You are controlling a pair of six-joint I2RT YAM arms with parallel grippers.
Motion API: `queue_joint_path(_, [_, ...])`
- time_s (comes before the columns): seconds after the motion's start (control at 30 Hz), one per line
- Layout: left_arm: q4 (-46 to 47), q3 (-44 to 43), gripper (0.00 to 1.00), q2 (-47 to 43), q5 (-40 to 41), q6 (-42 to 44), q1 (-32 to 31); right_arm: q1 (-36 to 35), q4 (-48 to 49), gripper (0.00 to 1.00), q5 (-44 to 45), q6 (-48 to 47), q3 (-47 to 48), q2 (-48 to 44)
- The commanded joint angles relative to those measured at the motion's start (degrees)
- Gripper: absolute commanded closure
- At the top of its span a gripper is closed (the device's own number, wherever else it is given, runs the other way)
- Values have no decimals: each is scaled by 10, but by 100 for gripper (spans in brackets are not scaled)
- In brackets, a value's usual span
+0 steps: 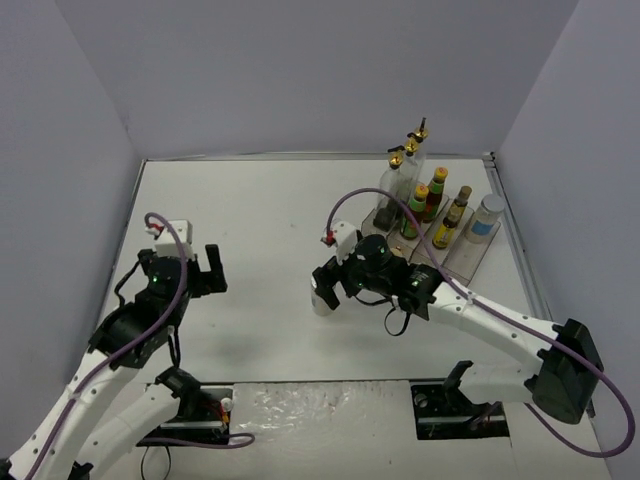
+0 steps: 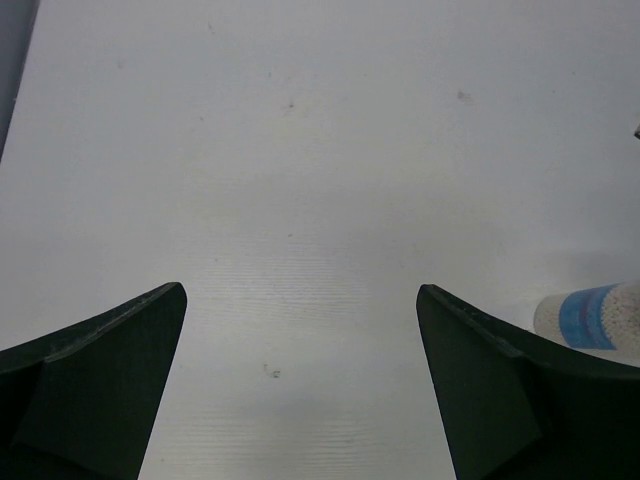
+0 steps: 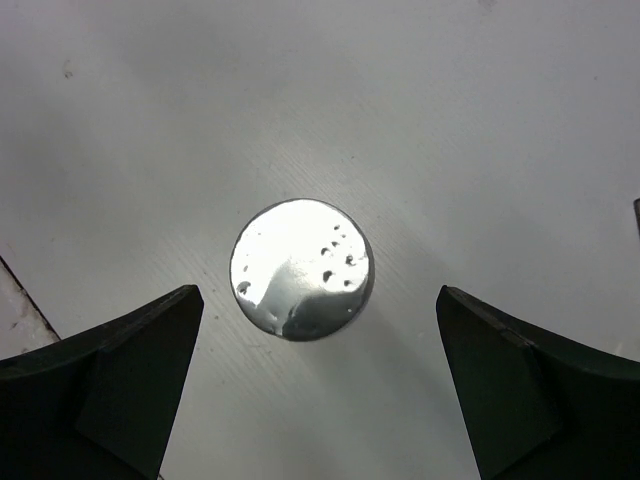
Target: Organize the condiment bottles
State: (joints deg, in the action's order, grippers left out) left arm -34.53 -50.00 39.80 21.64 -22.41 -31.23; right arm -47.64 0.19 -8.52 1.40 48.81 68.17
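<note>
A white silver-lidded shaker stands alone on the table, left of the rack. My right gripper hovers over it, open. In the right wrist view its silver lid lies between the spread fingers, untouched. My left gripper is open and empty at the far left. In its wrist view the shaker, with its blue label, shows at the right edge. The clear rack holds tall glass bottles, red-sauce bottles, small dark bottles and a second shaker.
The rack stands at the back right near the right wall. Grey walls close in the table on the left, back and right. Both arms trail purple cables above the table.
</note>
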Motion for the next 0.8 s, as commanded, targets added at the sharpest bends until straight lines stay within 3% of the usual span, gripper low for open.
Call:
queue_joint_path(0.0, [-43,35,3,-65,14,-3,29,-28,83,0,46,-5,26,53])
queue_joint_path(0.13, [-30,58,3,-108,18,-11,33,-34,97,0,43,-7,26,92])
queue_joint_path(0.33, [-19,59,3,-90,14,-3,34,-37,120,7,39,1,6,116])
queue_joint_path(0.43, [-19,58,3,-80,9,-3,33,-37,135,22,45,7,-8,114])
queue_joint_path(0.6, [-14,60,3,-77,-4,3,34,-35,135,59,69,23,-28,108])
queue_joint_path(0.77, [-13,60,3,-77,-8,5,33,-9,102,94,126,63,-54,40])
